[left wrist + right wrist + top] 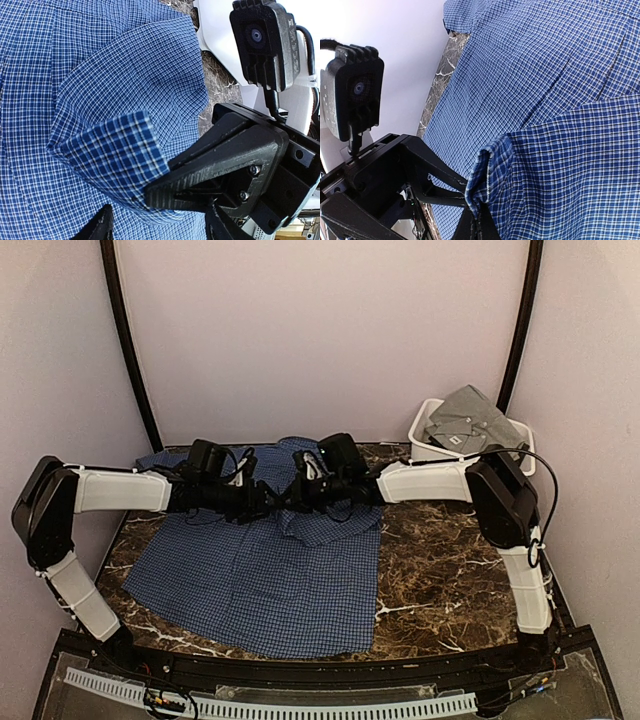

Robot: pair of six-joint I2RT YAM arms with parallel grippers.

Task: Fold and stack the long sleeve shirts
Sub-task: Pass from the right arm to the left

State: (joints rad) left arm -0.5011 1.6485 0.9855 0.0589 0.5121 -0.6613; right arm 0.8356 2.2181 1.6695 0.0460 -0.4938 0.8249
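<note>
Navy-blue fine-check cloth shirt point(255, 580) flat on veined marble table point(445, 580), folded cuff point(112, 150) pinched by right gripper point(476, 222), left gripper point(160, 227) spread.

From above, the arms' wrists cover the far middle of the navy-blue fine-checked cloth shirt point(270, 580), and the left gripper point(264, 502) and right gripper point(298, 492) merge into one dark mass, fingertips too small to tell apart. The plain grey cloth shirt point(465, 416) is half hidden by the wall of the white plastic bin point(421, 433). Each wrist view's lower edge cuts off its own fingers point(102, 225).
</note>
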